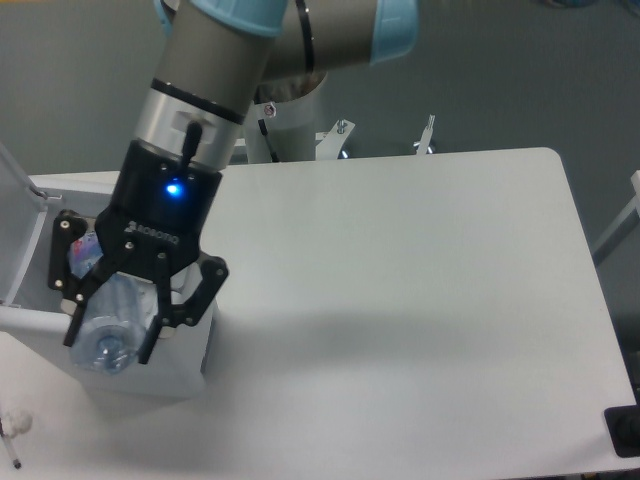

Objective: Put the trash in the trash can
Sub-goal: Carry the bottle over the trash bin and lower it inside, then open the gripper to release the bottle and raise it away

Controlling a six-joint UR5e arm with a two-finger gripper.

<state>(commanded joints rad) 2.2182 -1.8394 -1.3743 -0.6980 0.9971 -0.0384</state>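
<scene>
We see the gripper (110, 340) clamped on the bottle (108, 318), and together they fill most of the space above the trash can (185, 345), so little of its mouth shows. The raised white lid (12, 235) walls off the far left side of the opening. To the right, the table (420, 300) lies bare and wide for passing across. Behind it, the arm's base column (285, 125) and brackets block the back edge. A small whitish object (14, 425) sits at the lower left corner.
</scene>
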